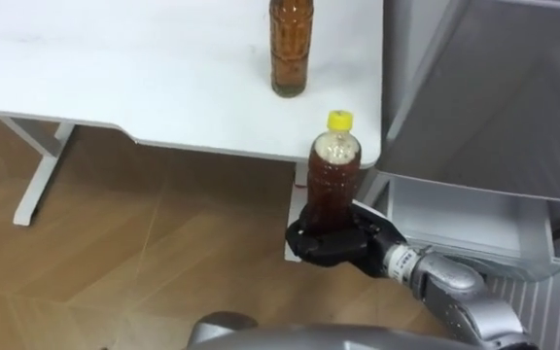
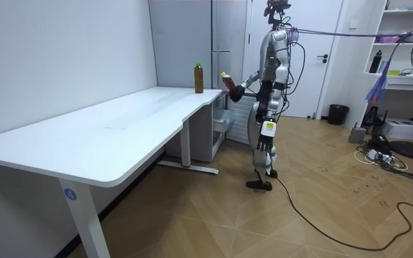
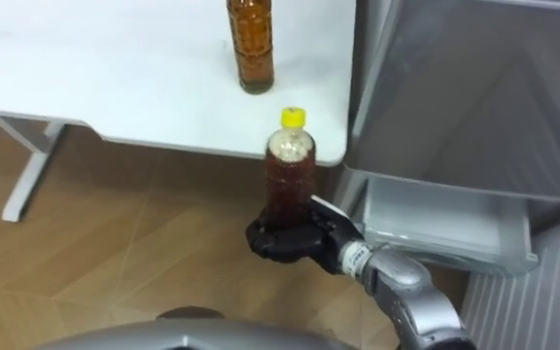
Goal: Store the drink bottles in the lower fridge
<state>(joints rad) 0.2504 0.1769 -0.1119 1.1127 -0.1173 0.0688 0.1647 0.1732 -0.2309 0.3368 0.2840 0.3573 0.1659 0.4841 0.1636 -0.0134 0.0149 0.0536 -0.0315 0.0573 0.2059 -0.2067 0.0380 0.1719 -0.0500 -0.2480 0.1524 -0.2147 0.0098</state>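
Right hand (image 1: 343, 243): curled fingers are wrapped round the lower part of a bottle, which is gripped from the robot's right.
Held bottle (image 1: 333, 185): a brown drink bottle with a yellow cap (image 1: 339, 121) is held upright, clear of the table, above the wooden floor (image 1: 115, 253). It is seen just before the table's near corner.
Second bottle (image 1: 291, 49): another bottle of brown drink is left standing upright on the table, near the edge beside the fridge and well apart from the held one.
Table (image 1: 115, 68): a white desk on white legs is seen to the robot's left.
Fridge (image 1: 494, 87): a grey cabinet is set just beside the table's end, to the robot's right.
Lower drawer (image 1: 465, 219): a pale compartment is pulled out below the grey front, near the held bottle.
Robot's stand: in the room view it is placed upright at the table's far end, before the fridge, with the bottle (image 2: 228, 80) held out towards them.
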